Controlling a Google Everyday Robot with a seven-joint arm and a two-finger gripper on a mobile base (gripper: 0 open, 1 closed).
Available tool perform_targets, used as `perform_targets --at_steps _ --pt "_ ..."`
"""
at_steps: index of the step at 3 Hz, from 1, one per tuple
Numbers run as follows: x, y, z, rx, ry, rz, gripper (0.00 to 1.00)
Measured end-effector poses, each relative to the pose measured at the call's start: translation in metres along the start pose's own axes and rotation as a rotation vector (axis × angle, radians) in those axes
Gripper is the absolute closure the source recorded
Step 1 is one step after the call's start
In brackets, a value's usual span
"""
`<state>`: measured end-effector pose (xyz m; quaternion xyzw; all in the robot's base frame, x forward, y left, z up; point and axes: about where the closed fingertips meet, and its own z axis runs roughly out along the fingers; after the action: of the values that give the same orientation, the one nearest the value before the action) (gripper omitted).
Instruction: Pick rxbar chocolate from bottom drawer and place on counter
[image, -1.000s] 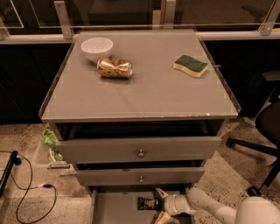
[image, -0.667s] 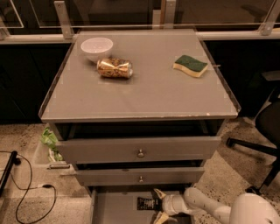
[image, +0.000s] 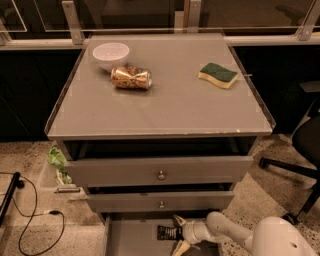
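The rxbar chocolate (image: 168, 232), a small flat black wrapper with white print, lies on the floor of the open bottom drawer (image: 131, 239). My gripper (image: 179, 233) reaches in from the right, its fingers open, one above and one below the bar's right end. The white arm runs off to the bottom right. The counter (image: 170, 107) is the grey top of the cabinet above.
On the counter stand a white bowl (image: 111, 54), a gold can (image: 131, 78) on its side and a green-and-yellow sponge (image: 218, 75). Two knobbed drawers (image: 161, 175) sit above the bottom drawer. An office chair base (image: 295, 165) is at the right, cables (image: 30, 220) at the left.
My gripper has shifted slightly left toward the bar and the arm has followed it. The bar and the counter items have not moved.
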<state>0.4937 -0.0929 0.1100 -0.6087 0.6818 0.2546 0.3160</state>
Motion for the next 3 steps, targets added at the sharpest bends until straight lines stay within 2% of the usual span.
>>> perform_targets --at_steps 1,3 --pt "0.0000 -0.0001 0.0001 0.000 0.000 0.000 0.19" --pt "0.0000 0.0000 0.0001 0.000 0.000 0.000 0.65"
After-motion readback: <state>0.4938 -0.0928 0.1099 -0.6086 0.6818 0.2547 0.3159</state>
